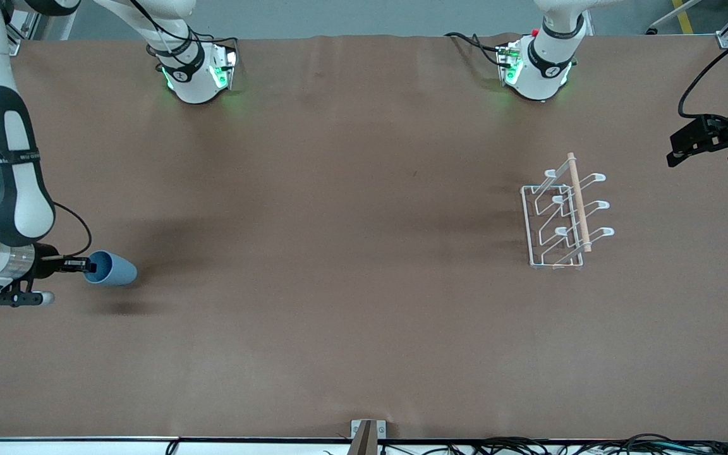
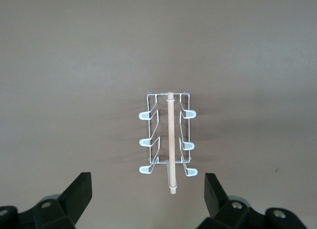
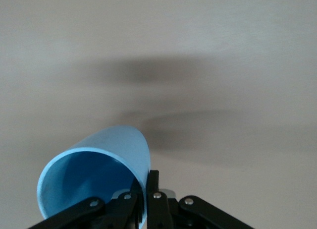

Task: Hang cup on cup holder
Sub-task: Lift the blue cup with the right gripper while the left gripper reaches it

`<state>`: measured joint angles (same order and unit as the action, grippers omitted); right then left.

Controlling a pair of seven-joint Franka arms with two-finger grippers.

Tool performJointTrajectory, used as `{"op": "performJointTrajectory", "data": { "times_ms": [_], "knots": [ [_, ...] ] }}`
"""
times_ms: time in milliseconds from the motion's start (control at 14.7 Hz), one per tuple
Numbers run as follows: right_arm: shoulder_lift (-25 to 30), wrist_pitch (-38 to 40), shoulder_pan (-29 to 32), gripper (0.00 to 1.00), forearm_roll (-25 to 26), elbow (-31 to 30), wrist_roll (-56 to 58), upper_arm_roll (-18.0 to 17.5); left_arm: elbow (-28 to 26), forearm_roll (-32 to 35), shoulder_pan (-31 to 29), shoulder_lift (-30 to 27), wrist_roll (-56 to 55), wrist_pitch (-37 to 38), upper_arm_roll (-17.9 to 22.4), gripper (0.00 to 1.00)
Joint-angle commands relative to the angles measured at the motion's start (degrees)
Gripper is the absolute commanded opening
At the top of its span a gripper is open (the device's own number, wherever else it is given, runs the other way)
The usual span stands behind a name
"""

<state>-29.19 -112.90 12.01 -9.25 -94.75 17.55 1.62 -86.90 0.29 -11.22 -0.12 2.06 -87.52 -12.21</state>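
Observation:
The light blue cup [image 1: 113,268] is roughly upright in the air, held by its rim at the right arm's end of the table. My right gripper [image 1: 88,265] is shut on the cup's rim, one finger inside and one outside; the right wrist view shows the cup [image 3: 106,167] pinched between the fingers [image 3: 153,187]. The white wire cup holder [image 1: 564,215] with its wooden rod stands on the table toward the left arm's end. My left gripper [image 1: 677,151] is open and empty, raised beside the holder; the holder [image 2: 167,142] shows between its fingers [image 2: 79,192].
The brown table surface [image 1: 339,253] stretches between the cup and the holder. The arm bases [image 1: 196,72] stand along the table's edge farthest from the front camera. Cables lie along the edge nearest it.

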Motion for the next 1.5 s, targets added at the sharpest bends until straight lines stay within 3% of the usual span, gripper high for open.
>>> {"op": "performJointTrajectory", "data": {
  "times_ms": [0, 205, 545, 886, 1159, 1432],
  "knots": [
    [7.1, 6.3, -2.5, 0.01, -5.8, -1.8, -4.2, -0.8, 1.4, -0.8, -0.7, 0.5, 0.8, 1.1, -0.4, 1.00],
    [10.7, 10.2, -7.3, 0.01, -12.8, -1.3, -12.4, -0.8, 1.4, -0.8, -0.7, 0.5, 0.8, 1.1, -0.4, 1.00],
    [13.0, 11.7, -14.5, 0.01, -30.4, -1.2, -14.5, -0.8, 1.5, -0.8, 0.1, 0.3, 1.0, 1.3, -1.0, 1.00],
    [12.6, 10.4, -22.5, 0.00, -44.2, 1.6, -14.2, -0.7, 2.1, -0.6, 1.5, 0.3, 1.7, 1.9, -7.2, 1.00],
    [11.6, 8.9, -27.4, 0.00, -50.6, 4.0, -14.4, -0.7, 2.1, -2.8, 1.8, 0.7, 1.6, 1.4, -18.0, 1.00],
    [9.8, 8.9, -30.4, 0.00, -55.5, 5.4, -13.5, -0.7, 2.3, -6.9, 1.9, 1.1, 1.8, -5.5, -28.4, 1.00]
  ]
}}
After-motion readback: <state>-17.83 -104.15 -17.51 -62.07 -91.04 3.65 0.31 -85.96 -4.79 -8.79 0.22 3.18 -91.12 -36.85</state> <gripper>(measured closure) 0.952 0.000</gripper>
